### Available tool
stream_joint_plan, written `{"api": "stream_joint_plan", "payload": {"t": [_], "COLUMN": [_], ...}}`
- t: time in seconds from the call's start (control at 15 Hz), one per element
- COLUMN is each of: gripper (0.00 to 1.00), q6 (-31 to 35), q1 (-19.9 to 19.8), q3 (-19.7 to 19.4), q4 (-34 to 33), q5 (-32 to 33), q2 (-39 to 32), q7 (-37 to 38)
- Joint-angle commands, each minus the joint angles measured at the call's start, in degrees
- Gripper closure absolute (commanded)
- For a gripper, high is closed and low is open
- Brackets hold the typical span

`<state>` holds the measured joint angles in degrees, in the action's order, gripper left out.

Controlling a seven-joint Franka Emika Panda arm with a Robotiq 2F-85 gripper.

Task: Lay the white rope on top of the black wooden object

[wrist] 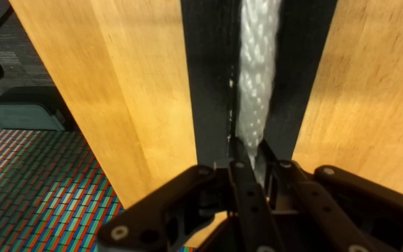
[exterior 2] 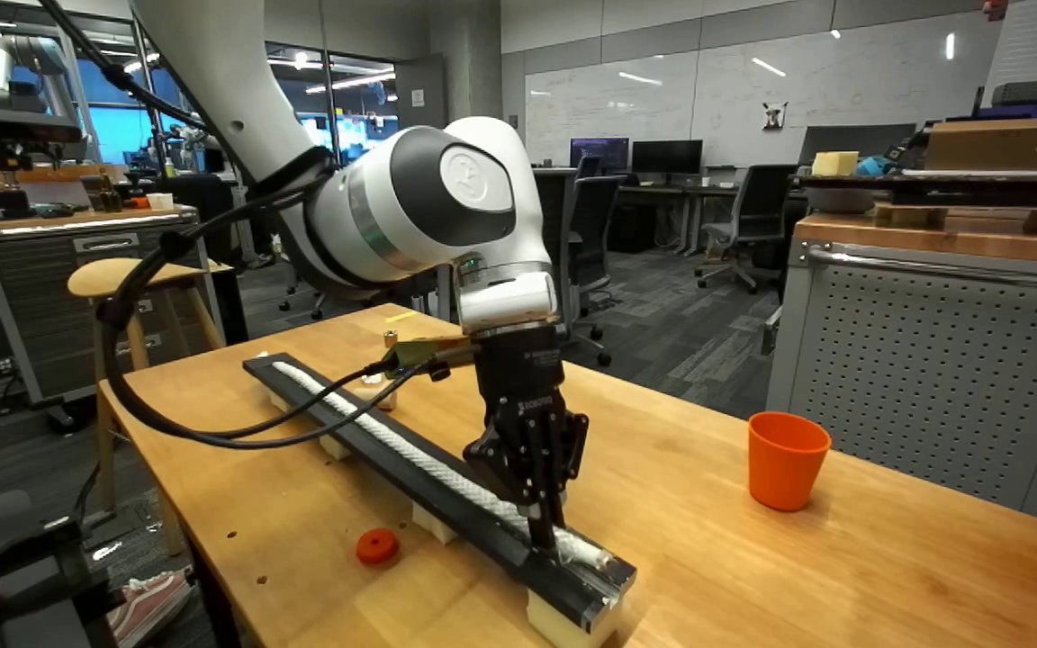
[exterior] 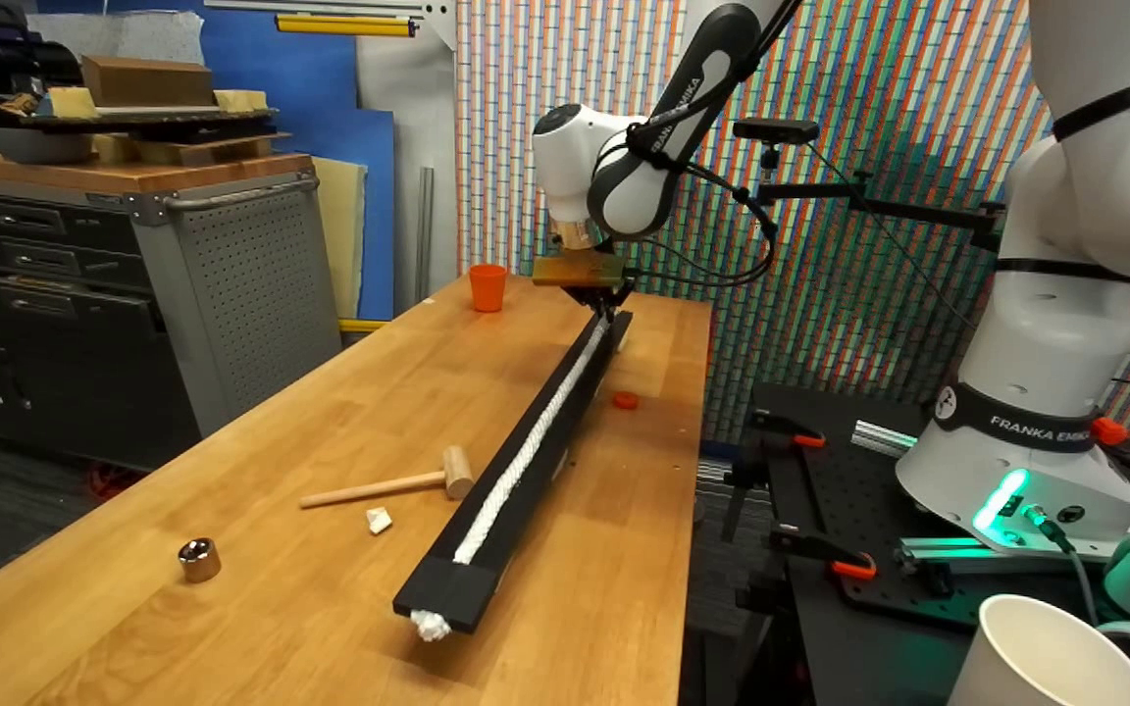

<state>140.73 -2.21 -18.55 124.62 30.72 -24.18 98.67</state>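
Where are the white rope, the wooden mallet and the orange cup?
White rope point(wrist: 257, 73): wrist view, on the middle of its visible stretch.
Wooden mallet point(exterior: 396, 486): in an exterior view, on the handle.
Orange cup point(exterior 2: 786, 463): in an exterior view, on its outer wall.

"FRANKA EMIKA" on arm base point(exterior: 1055, 471) and forearm point(exterior: 678, 116); "ROBOTIQ" on pincer point(exterior 2: 549, 540).

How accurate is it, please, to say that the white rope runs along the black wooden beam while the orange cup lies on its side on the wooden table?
Not on its side: both exterior views show the orange cup standing upright on the wooden table. The white rope does run along the black wooden beam.
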Motion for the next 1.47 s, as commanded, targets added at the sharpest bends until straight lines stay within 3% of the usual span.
{"api": "stream_joint_plan", "payload": {"t": [0.0,0.53,1.0,1.27,1.33,1.4], "gripper": [0.64,0.03,0.00,0.00,0.00,0.00], "q6": [0.9,1.3,5.9,5.7,5.0,4.7], "q1": [1.0,0.8,-0.6,-1.6,0.2,0.1], "q3": [-1.8,-2.3,3.9,8.0,5.8,6.1], "q4": [0.9,1.2,2.9,4.0,1.6,1.7], "q5": [1.9,3.0,-2.6,-13.6,-9.5,-10.2], "q2": [1.4,3.1,10.5,15.5,11.5,12.2], "q7": [1.0,0.0,-15.5,-28.6,-22.6,-23.6]}}
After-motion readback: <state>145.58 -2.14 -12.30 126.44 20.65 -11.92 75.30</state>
